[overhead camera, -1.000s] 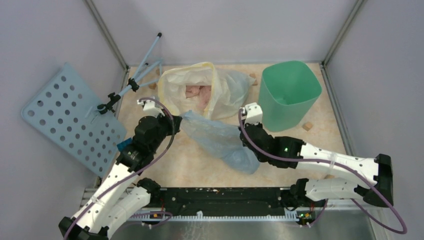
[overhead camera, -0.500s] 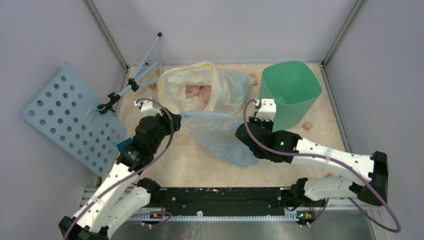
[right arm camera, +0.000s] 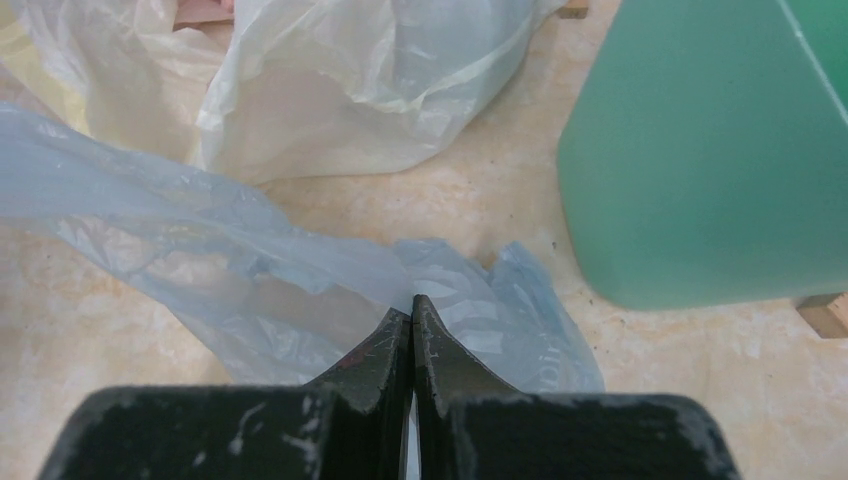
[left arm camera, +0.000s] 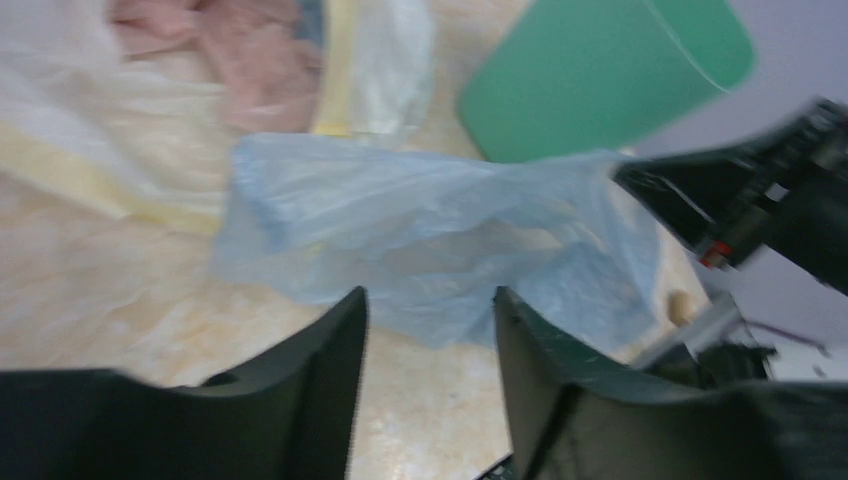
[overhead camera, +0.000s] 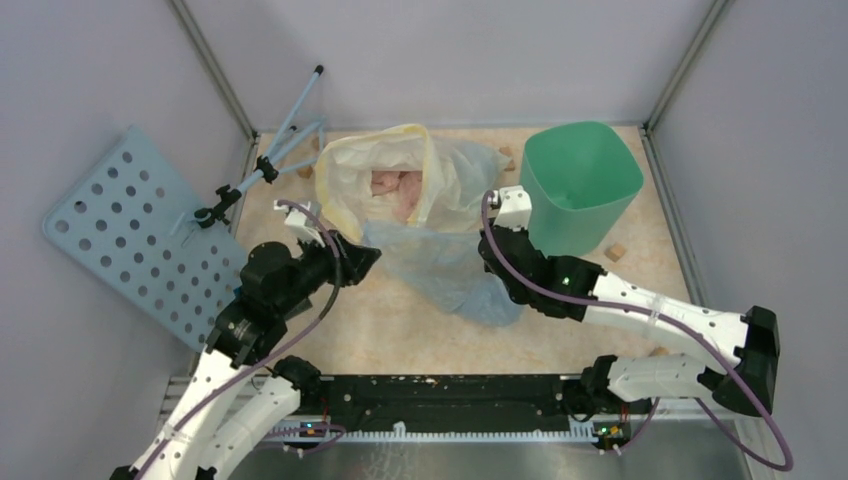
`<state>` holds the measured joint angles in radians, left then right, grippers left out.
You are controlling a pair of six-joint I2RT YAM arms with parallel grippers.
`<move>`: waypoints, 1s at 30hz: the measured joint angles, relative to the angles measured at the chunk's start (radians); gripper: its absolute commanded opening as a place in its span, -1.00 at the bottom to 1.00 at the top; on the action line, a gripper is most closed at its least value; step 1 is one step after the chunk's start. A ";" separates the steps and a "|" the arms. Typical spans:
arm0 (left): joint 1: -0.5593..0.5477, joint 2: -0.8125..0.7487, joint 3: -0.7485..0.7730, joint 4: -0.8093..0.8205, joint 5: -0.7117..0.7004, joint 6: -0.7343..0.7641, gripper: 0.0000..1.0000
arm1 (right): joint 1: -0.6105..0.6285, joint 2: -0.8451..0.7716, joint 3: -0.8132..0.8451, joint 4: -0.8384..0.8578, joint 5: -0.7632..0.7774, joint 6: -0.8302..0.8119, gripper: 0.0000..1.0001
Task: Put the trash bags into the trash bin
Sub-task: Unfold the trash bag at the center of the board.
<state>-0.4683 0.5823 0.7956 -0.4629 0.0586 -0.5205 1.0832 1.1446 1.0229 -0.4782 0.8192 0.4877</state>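
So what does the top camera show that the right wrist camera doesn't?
Only the top view: the perforated board at the left, and the left pincer, open beside the pale-blue bag. Only the right wrist view: a close look at the right pincer shut on a fold of that bag. Both: the pale-blue bag, the whitish bag and the mint-green bin, with the blue bag lying outside it.

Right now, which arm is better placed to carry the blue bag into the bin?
Right. The right tool is shut on the pale-blue bag, close to the bin; the left tool stands open.
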 measured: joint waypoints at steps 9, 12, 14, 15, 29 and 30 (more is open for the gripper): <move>-0.074 0.158 -0.175 0.255 0.404 -0.029 -0.05 | -0.003 0.016 0.012 0.021 -0.080 -0.009 -1.00; -0.201 0.205 -0.215 0.347 0.381 -0.022 0.16 | -0.005 0.026 0.025 0.020 -0.088 -0.007 -1.00; -0.284 0.225 -0.236 0.423 0.355 -0.010 0.20 | -0.006 0.026 0.026 0.021 -0.092 -0.006 -1.00; -0.319 0.241 -0.245 0.468 0.340 -0.001 0.21 | -0.006 0.026 0.026 0.021 -0.095 -0.006 -1.00; -0.424 0.626 -0.218 0.737 0.166 0.157 0.41 | -0.006 0.025 0.026 0.021 -0.127 -0.005 -1.00; -0.424 0.643 -0.210 0.747 0.169 0.158 0.41 | -0.006 0.025 0.026 0.021 -0.127 -0.005 -1.00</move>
<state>-0.8921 1.2251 0.5854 0.2840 0.2279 -0.3630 1.0767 1.1694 1.0492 -0.4572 0.6926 0.4824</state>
